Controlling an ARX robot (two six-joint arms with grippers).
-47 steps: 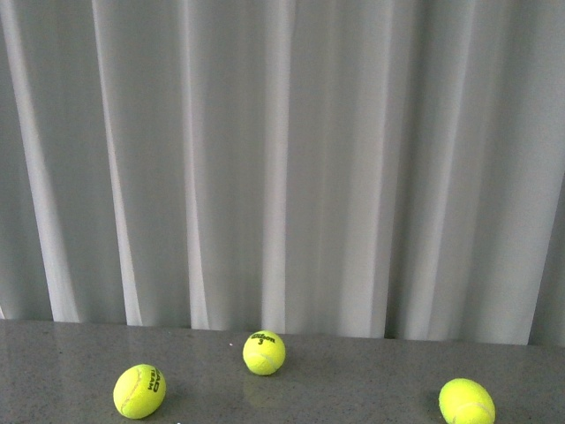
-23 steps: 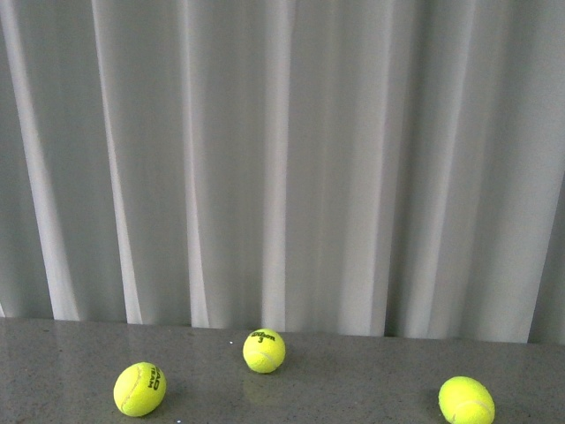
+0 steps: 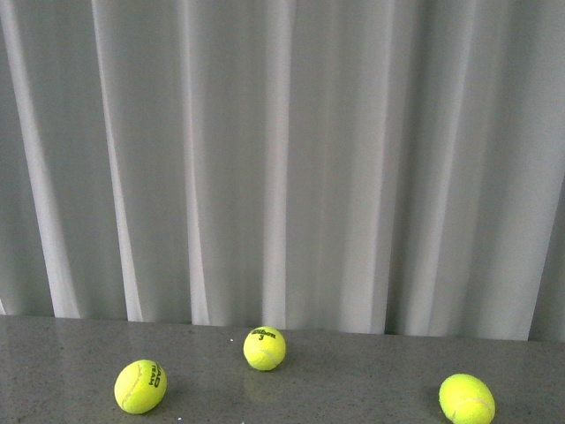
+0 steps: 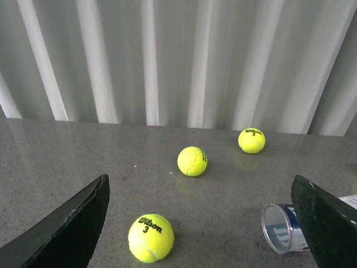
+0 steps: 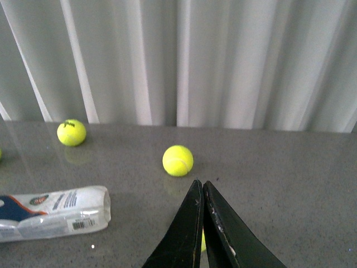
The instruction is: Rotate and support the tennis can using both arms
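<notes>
The clear plastic, white-labelled tennis can is lying ungrasped on the grey desk. The left hand is gaping wide and the right hand is pinching narrow. The approach is probably pending, and the right will need opening first.

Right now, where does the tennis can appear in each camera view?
Front view: not in it.
Left wrist view: tennis can, silver-rimmed mouth toward the camera, apart from the nearest ball.
Right wrist view: tennis can on its side, nearer than the far balls.
Shared landmark: the white curtain at the back.
</notes>
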